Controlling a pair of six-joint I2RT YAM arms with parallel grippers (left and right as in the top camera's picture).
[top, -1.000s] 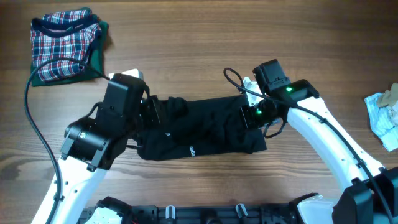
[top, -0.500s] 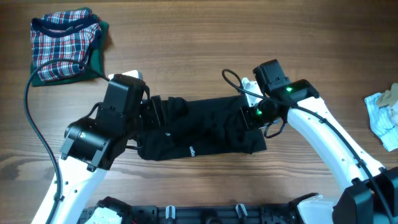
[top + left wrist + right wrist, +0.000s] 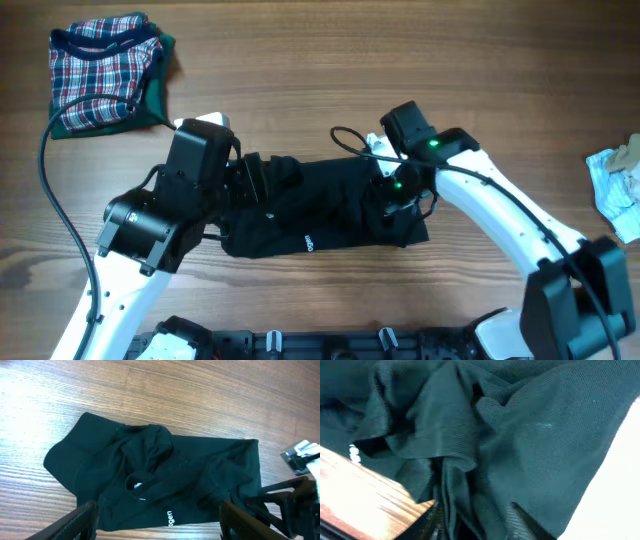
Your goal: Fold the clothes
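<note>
The clothes (image 3: 320,215) are a black shirt with small white lettering, lying as a crumpled folded band across the middle of the table. My left gripper (image 3: 252,185) hovers over its left end, open; in the left wrist view its fingers flank the shirt (image 3: 165,470) near the lettering, and the left gripper (image 3: 159,524) holds nothing. My right gripper (image 3: 392,195) is down on the shirt's right part. In the right wrist view, bunched black fabric (image 3: 520,435) fills the gap of the right gripper (image 3: 477,525), with both fingers (image 3: 522,519) pressed into the folds.
A plaid garment (image 3: 100,70) lies at the far left corner, with a black cable (image 3: 55,190) running past it. A pale blue and white cloth (image 3: 615,190) sits at the right edge. The right arm (image 3: 295,490) shows at the right of the left wrist view.
My right gripper has shifted left over the shirt and narrowed a little. My left gripper's fingers have spread wider; that arm has stayed in place.
</note>
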